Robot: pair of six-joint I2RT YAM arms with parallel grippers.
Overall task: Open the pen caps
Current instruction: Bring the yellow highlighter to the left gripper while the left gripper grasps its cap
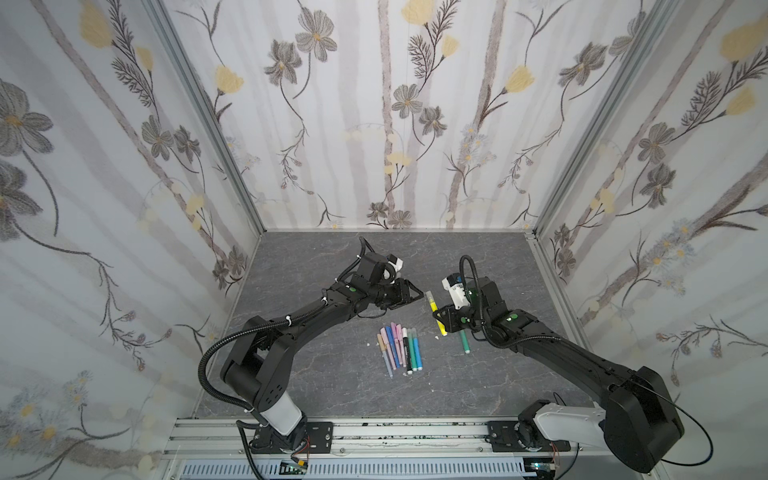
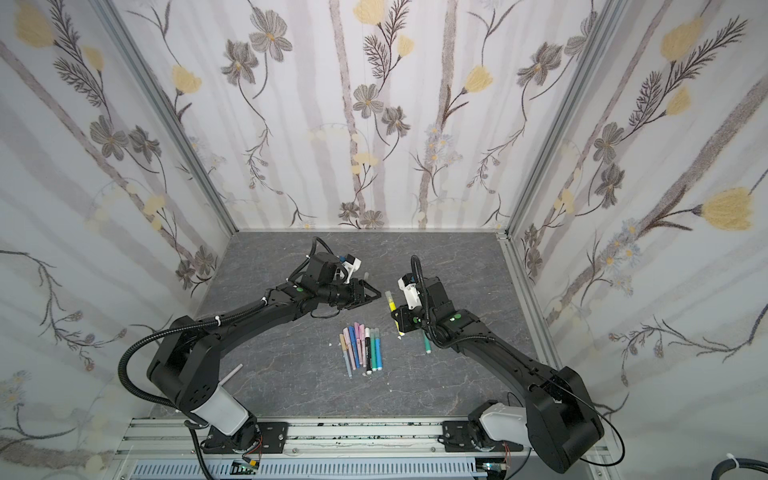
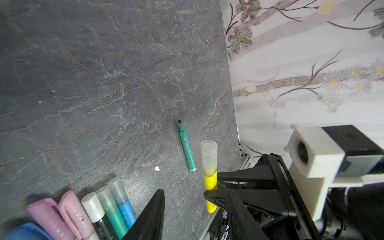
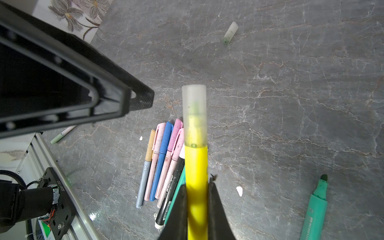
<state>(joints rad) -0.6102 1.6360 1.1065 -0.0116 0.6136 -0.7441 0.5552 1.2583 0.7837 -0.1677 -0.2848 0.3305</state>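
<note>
Grey veined counter (image 1: 332, 395), floral-papered walls (image 1: 374, 124) on three sides.

Left jaws: stood part open and empty. Tips were aimed right at the highlighter cap (image 1: 428, 296), near it but apart.

Loose cap (image 4: 230, 32): frosted, lay alone on the far counter.

Row of capped pens (image 1: 397, 347): lay side by side at near centre, caps pointing far, clear of both arms.

Highlighter cap, on yellow highlighter (image 4: 196, 176): was seated on the barrel, raised off the counter, pointing far. It projected wholly clear of the right jaws. Judged light, stiff, smooth, probably slippery, and press-fitted. Best taken across its round middle, short of the seam, and drawn straight along the barrel.

Right jaws: were clamped on the yellow barrel below the seam.

Uncapped green marker (image 1: 464, 343): lay on the counter at right.
</note>
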